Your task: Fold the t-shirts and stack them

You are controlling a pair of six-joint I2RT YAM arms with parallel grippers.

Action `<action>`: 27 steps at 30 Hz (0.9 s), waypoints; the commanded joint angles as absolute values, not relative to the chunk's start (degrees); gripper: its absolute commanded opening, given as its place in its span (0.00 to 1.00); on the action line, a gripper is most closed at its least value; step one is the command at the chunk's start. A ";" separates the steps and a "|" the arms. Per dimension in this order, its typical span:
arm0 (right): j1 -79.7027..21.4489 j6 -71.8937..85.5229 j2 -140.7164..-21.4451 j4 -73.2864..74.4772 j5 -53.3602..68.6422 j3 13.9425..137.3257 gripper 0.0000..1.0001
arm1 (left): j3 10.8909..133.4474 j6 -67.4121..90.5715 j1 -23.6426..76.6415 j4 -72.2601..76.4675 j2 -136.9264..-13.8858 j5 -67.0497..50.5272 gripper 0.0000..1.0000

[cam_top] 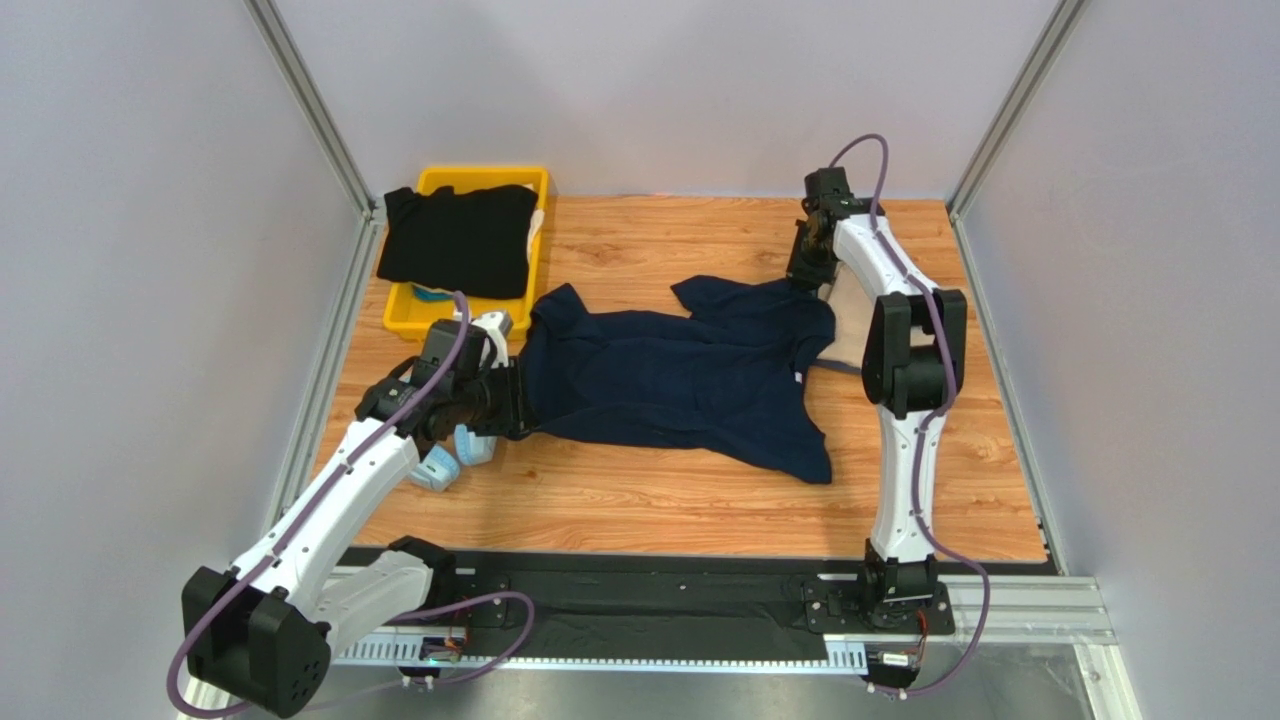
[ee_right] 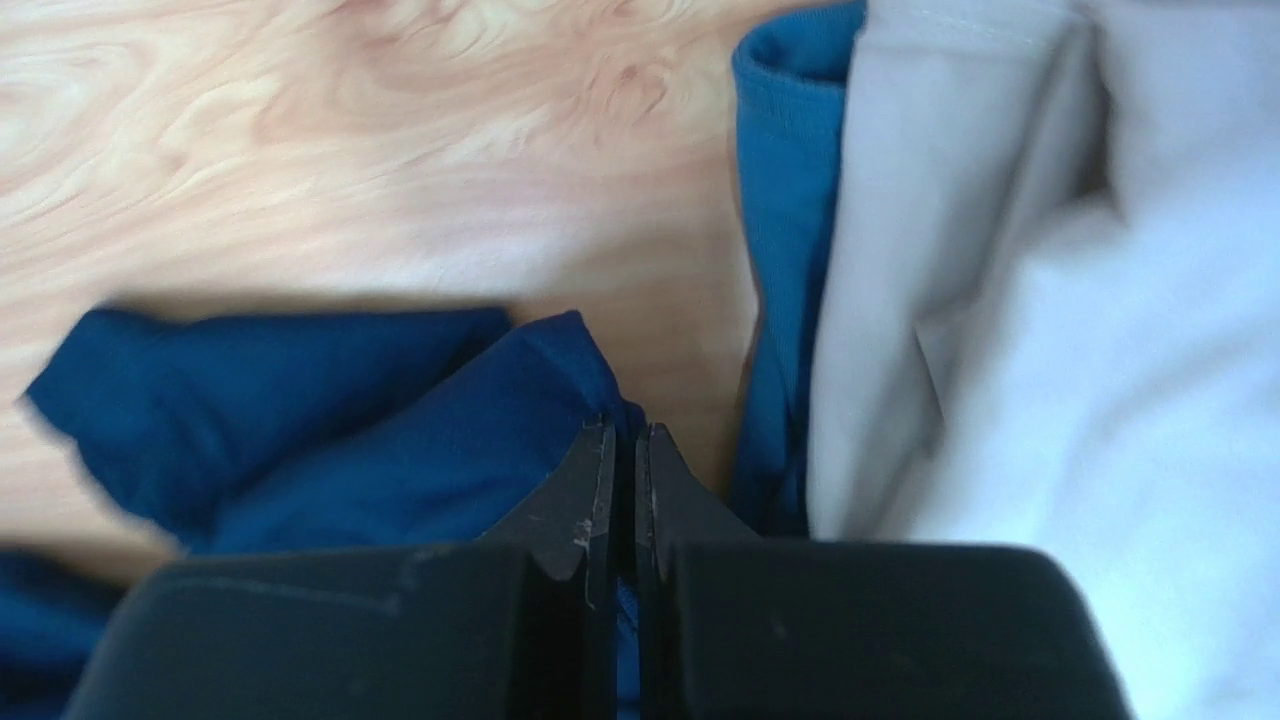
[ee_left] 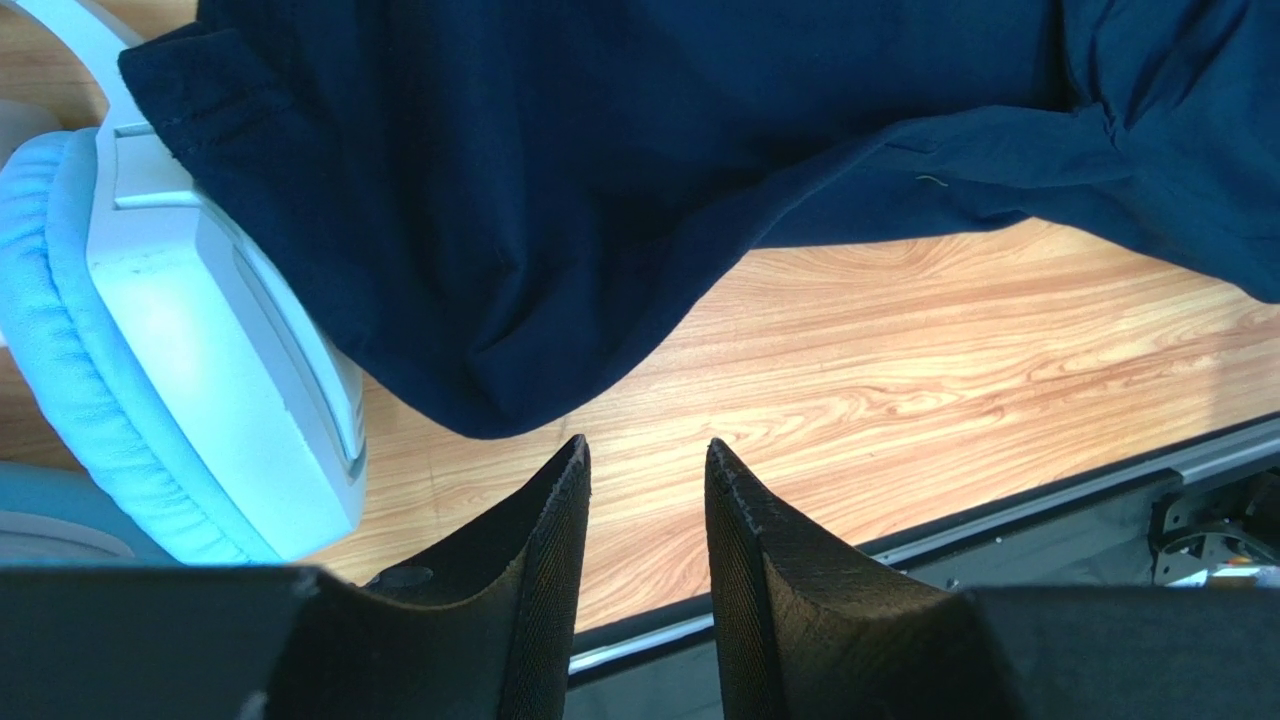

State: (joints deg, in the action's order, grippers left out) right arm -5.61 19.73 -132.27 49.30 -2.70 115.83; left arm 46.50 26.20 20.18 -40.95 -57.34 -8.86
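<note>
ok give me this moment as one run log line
left claw: open, empty, at navy shirt edge | right claw: shut on navy shirt far edge | black shirt: draped over bin

**Fig.** Top view: wood-grain table (cam_top: 676,503) enclosed by grey walls (cam_top: 150,225), w/ slanted alu. frame posts (cam_top: 308,98) at the far corners. Yellow plastic bin (cam_top: 403,312) sits at far-L corner of table; its rim shows on the far and R sides. Light blue headphones (cam_top: 440,470) lie on table nearer than the bin, not touching it. Black base plate (cam_top: 646,593) runs along the near edge. L wrist view: headphone earcup (ee_left: 196,345), pale blue pad, white shell, resting on table.
</note>
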 commanded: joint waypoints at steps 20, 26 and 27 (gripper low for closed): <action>-16.08 25.40 -77.53 48.60 6.50 62.53 0.00 | 50.98 24.87 20.39 -38.67 -60.82 -10.20 0.41; -21.08 27.51 -78.21 47.64 6.94 51.60 0.00 | 51.77 24.52 20.39 -38.50 -61.52 -10.20 0.41; -23.09 27.60 -79.18 47.64 6.94 49.94 0.00 | 51.77 24.43 20.39 -38.58 -61.35 -10.28 0.41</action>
State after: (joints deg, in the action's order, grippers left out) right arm -19.05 25.47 -77.76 47.42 5.89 54.13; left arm 49.41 25.61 20.18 -39.55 -61.36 -9.80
